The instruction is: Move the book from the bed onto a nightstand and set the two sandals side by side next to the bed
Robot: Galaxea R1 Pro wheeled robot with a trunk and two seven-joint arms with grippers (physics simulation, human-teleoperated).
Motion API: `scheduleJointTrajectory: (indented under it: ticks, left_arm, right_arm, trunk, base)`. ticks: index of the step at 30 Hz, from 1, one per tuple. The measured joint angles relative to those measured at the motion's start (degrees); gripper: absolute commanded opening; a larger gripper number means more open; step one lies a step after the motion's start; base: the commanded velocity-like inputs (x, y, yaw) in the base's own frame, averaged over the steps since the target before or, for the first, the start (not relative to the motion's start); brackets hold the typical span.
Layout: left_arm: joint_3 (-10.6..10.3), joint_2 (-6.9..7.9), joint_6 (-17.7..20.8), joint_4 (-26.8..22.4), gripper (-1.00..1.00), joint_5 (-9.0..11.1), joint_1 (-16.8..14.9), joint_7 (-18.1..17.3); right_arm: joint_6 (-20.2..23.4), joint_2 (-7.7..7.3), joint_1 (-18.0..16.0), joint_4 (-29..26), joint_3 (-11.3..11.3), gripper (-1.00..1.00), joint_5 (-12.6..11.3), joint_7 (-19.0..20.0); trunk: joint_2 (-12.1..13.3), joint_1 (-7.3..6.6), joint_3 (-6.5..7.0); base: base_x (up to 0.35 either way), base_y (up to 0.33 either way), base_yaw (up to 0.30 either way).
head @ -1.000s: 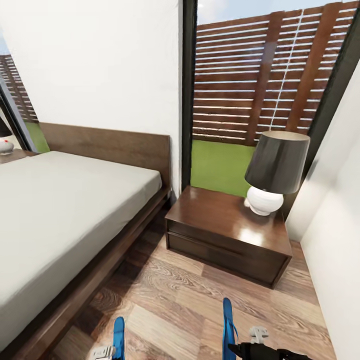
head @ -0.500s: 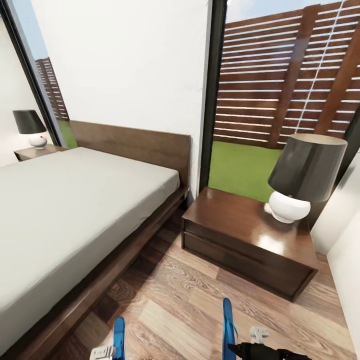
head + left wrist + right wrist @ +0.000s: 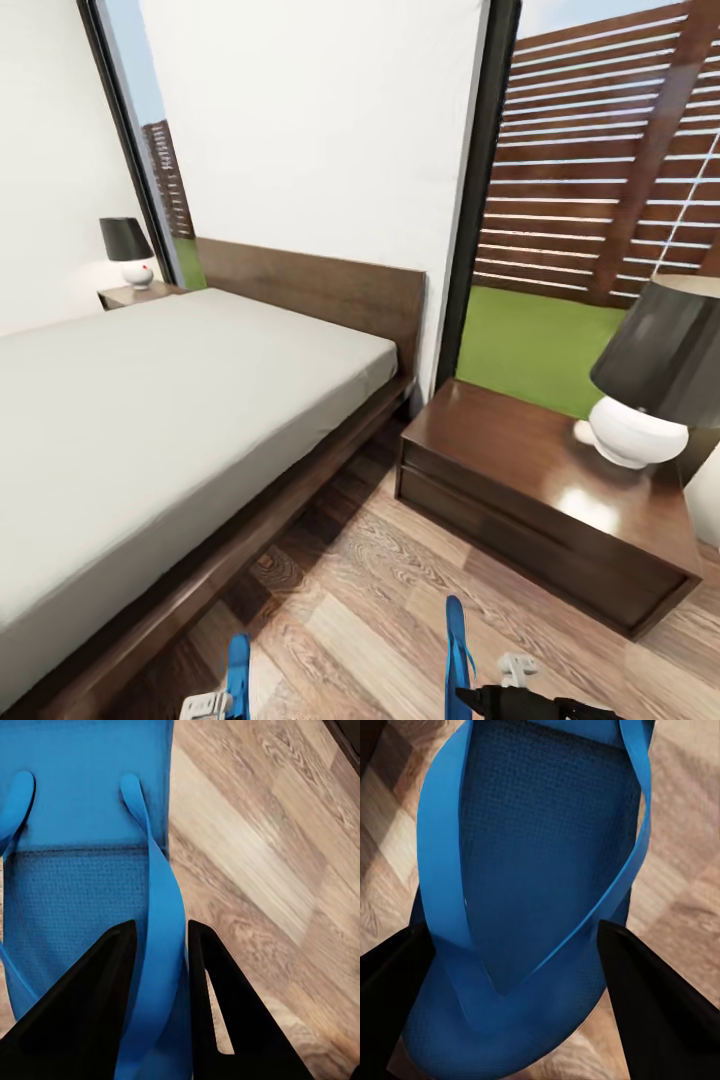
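Left fingers [image 3: 154, 1020] pinching strap of left sandal [image 3: 82, 855]; right fingers [image 3: 540, 1012] spread around right sandal [image 3: 540, 870] sole, grip uncertain. Sandals light, floppy; thin strap likely slips.

Black wedge-shaped claw fingers [image 3: 94, 1020]; pale grey wrist fittings [image 3: 517, 667].

Floor [image 3: 400, 600]: wood planks, pronounced grain, satin sheen. Nightstand [image 3: 540, 500]: dark wood, glossy reflective top. Bed [image 3: 300, 470]: dark matt wood frame, smooth grey cloth mattress. Sandals [image 3: 82, 870]: blue, rubbery, fine-textured footbed, smooth straps. Lamp [image 3: 640, 400]: matt dark shade, white glossy base.
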Motion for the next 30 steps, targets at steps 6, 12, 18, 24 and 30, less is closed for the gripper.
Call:
scheduleJointTrajectory:
  ticks: [6, 12, 18, 24, 30]
  left_arm:
    - [0.0, -0.04, 0.0, 0.0, -1.0, -0.02, 0.0, 0.0]
    - [0.01, -0.05, 0.0, 0.0, -1.0, -0.01, 0.01, 0.0]
    - [0.02, -0.05, 0.0, 0.0, -1.0, 0.0, 0.02, 0.0]
    - [0.0, -0.05, 0.0, 0.0, -1.0, -0.01, 0.03, 0.0]
    - [0.0, -0.05, 0.0, 0.0, -1.0, -0.01, 0.03, 0.0]
  right_arm:
    - [-0.01, 0.0, 0.0, 0.0, 0.02, -1.0, 0.02, 0.0]
    - [-0.01, 0.0, 0.0, 0.0, 0.0, -1.0, 0.01, 0.0]
    - [-0.01, 0.0, 0.0, 0.0, 0.03, -1.0, 0.01, 0.0]
    - [-0.01, 0.0, 0.0, 0.0, 0.0, -1.0, 0.01, 0.0]
    - [-0.01, 0.06, 0.01, 0.0, 0.0, -1.0, 0.01, -0.04]
  trunk:
    - [0.0, 0.03, 0.0]
    - [0.0, 0.0, 0.0]
    - [0.0, 0.0, 0.0]
    - [0.0, 0.0, 0.0]
    - [0.0, 0.0, 0.0]
  base:
    - [-0.234, 0.0, 0.264]
    - [-0.067, 0.0, 0.264]
    - [-0.004, 0.0, 0.265]
    - [0.0, 0.0, 0.265]
    - [0.0, 0.0, 0.265]
